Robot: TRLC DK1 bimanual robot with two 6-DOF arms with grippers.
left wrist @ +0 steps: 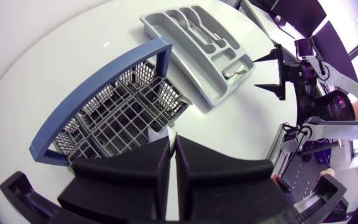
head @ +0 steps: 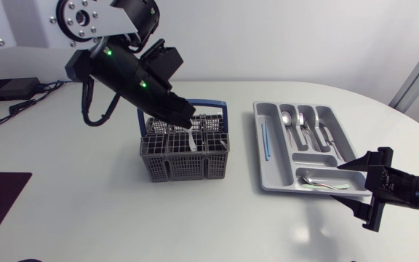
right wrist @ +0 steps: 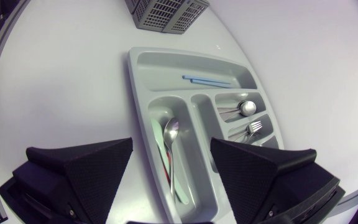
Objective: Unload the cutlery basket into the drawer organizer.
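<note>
hovering right over the cutlery basket [head: 167, 166], my left gripper [head: 186, 122] is squeezing its fingers together on a slim white piece of cutlery [head: 193, 140]. the piece is pointing down into one of the basket's middle compartments. can't tell if it's a knife or just some handle, the fingers are hiding most of it. the basket's blue handle [left wrist: 98, 93] is arching upright over the grid.

the drawer organizer [head: 276, 160] is lying near the basket, on the side toward my right arm, not touching it. a thin blue stick [right wrist: 207, 80] is lying in the long slot closest to the basket, and a spoon [right wrist: 171, 134] is resting in the cross slot at the near end. my right gripper [head: 369, 188] is hanging past that end, well apart from the basket, fingers spread wide and gripping nothing.
</note>
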